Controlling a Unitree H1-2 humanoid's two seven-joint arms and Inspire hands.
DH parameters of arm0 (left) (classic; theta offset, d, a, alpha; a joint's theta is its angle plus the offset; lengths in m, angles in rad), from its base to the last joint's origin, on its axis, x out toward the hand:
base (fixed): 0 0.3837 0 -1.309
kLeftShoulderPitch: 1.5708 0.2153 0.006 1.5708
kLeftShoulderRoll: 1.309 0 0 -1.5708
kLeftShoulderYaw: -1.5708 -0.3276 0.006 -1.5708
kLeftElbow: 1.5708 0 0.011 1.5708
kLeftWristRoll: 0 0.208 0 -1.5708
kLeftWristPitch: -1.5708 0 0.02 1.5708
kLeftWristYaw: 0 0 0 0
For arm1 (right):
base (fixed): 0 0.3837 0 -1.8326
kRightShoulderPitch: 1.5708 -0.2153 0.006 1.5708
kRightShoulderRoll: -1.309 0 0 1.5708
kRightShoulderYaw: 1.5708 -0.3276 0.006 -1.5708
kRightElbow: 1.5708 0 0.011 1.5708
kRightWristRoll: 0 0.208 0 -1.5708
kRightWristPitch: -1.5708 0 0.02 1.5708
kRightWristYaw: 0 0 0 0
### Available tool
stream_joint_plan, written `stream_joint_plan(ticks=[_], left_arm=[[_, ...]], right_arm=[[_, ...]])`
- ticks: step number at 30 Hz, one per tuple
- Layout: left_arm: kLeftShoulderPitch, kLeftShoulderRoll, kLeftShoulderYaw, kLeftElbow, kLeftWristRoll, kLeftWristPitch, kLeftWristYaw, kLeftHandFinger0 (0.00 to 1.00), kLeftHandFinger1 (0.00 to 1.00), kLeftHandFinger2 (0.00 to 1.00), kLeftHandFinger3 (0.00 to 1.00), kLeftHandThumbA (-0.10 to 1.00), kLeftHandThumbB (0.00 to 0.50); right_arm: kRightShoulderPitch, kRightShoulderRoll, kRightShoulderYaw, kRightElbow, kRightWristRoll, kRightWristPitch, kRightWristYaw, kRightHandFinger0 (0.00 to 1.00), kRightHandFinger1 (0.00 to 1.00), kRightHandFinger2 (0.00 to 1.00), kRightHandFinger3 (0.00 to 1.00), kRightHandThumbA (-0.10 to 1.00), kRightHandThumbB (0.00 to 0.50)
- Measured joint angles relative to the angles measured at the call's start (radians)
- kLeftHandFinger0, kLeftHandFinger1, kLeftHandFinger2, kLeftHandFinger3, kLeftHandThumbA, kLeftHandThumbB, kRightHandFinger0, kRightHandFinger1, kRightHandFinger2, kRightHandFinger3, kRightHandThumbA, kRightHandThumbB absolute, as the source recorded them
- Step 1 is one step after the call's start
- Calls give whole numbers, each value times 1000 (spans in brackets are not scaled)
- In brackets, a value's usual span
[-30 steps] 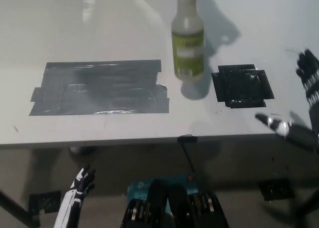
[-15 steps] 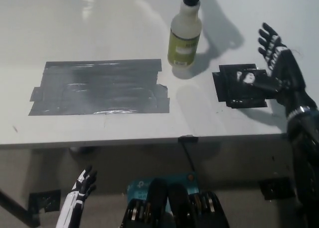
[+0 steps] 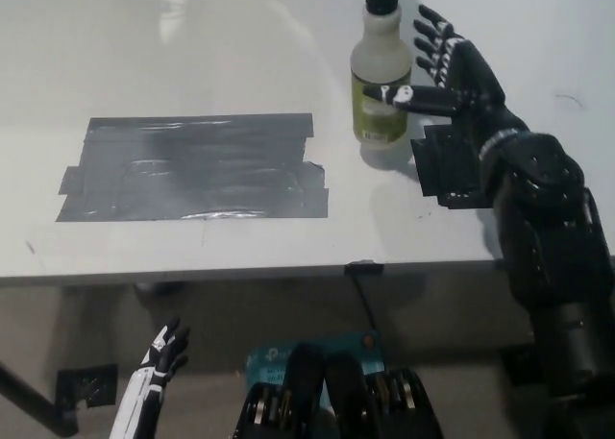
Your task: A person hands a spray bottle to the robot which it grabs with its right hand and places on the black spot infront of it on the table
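Reaching-for-the-bottle step. Right hand [image 3: 452, 74] spread wide, grasping nothing yet, thumb just touching or nearly touching the side of the spray bottle [image 3: 381, 84]. Bottle upright at the far right of the white surface [image 3: 192, 45], just to the far left of the black spot [image 3: 450, 170]. No person's hand in view on it. Black arm now lying over much of the spot. Grey tape patch [image 3: 192, 165] to the left, not part of the job.

Next: close around the bottle's body, lift, carry it a little nearer and to the right, set it upright on the spot.

Half a second ago: black hand further right, well apart from the bottle; bottle a bit more left. Now hand right beside it.

Left hand [image 3: 159, 362] white, resting low at the near left under the surface edge, loose and holding nothing.
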Motion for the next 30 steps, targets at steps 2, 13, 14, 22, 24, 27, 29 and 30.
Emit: stream_joint_plan(ticks=[2, 13, 14, 22, 24, 27, 29, 30], left_arm=[[-2, 0, 0, -5, -2, 5, -1, 1000, 1000, 1000, 1000, 1000, 81], [-19, 1, 1, -10, -4, 11, -5, 1000, 1000, 1000, 1000, 1000, 80], [-21, 1, 1, -10, -4, 12, -5, 1000, 1000, 1000, 1000, 1000, 81], [-26, 1, 1, -15, -5, 17, -11, 1000, 1000, 1000, 1000, 1000, 107], [-27, 1, 1, -16, -5, 17, -14, 1000, 1000, 1000, 1000, 1000, 100], [-31, 1, 1, -16, -5, 17, -15, 1000, 1000, 1000, 1000, 1000, 110], [-32, 1, 1, -16, -5, 17, -15, 1000, 1000, 1000, 1000, 1000, 112], [-32, 1, 1, -17, -5, 17, -15, 1000, 1000, 1000, 1000, 1000, 124]], right_arm=[[-22, 2, 5, 19, -1, 0, 0, 1000, 1000, 1000, 1000, 1000, 452], [-96, 12, 38, 103, -24, -5, -5, 1000, 1000, 1000, 1000, 1000, 433], [-99, 15, 40, 114, -28, -6, -7, 1000, 1000, 1000, 1000, 1000, 434], [-102, 23, 52, 149, -43, -6, -10, 1000, 1000, 1000, 1000, 1000, 499], [-102, 23, 58, 152, -46, -6, -10, 1000, 1000, 1000, 1000, 1000, 500], [-99, 26, 60, 152, -45, -6, -8, 1000, 1000, 1000, 1000, 1000, 473], [-93, 29, 60, 152, -44, -7, -6, 1000, 1000, 1000, 1000, 1000, 473], [-91, 30, 60, 152, -43, -7, -6, 1000, 1000, 1000, 1000, 1000, 472]])
